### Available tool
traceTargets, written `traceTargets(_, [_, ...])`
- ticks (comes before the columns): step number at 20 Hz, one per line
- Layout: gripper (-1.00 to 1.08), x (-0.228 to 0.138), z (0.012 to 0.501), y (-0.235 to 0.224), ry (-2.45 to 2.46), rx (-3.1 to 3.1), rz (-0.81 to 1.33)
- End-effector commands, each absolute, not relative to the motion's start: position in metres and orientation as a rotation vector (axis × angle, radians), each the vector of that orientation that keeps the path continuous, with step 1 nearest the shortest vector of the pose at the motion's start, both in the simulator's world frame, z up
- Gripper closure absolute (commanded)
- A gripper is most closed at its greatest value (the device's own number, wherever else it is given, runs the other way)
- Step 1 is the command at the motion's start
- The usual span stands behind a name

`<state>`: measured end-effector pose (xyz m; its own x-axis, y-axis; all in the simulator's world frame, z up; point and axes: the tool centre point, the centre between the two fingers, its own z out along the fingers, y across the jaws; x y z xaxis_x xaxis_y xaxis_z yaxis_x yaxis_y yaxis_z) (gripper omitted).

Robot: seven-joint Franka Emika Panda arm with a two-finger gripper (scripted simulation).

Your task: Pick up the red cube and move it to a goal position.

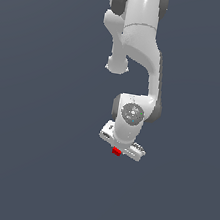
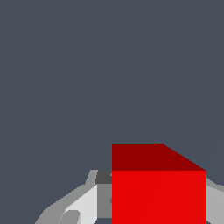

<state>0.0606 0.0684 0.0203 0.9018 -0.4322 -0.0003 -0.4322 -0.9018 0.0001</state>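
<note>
The red cube (image 1: 116,152) is a tiny bright red block peeking out from under the white hand in the exterior view. My gripper (image 1: 119,150) sits directly over it. In the wrist view the red cube (image 2: 158,192) fills the space between the two grey-white fingers (image 2: 94,199), with a pad against each of its side faces, so the gripper is shut on it. The cube's lower part is cut off by the picture's edge. No goal position marker shows in either view.
The white arm (image 1: 139,41) reaches in from the top of the exterior view. Around it lies only a plain dark grey surface (image 1: 35,145), without other objects or edges.
</note>
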Motion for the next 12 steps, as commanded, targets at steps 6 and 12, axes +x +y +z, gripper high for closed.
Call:
traceTargets(6, [1.08, 0.0609, 0.0202, 0.0681, -0.698, 3.063, 0.000])
traceTargets(12, [1.08, 0.0591, 0.0218, 0.0675, -0.697, 3.063, 0.000])
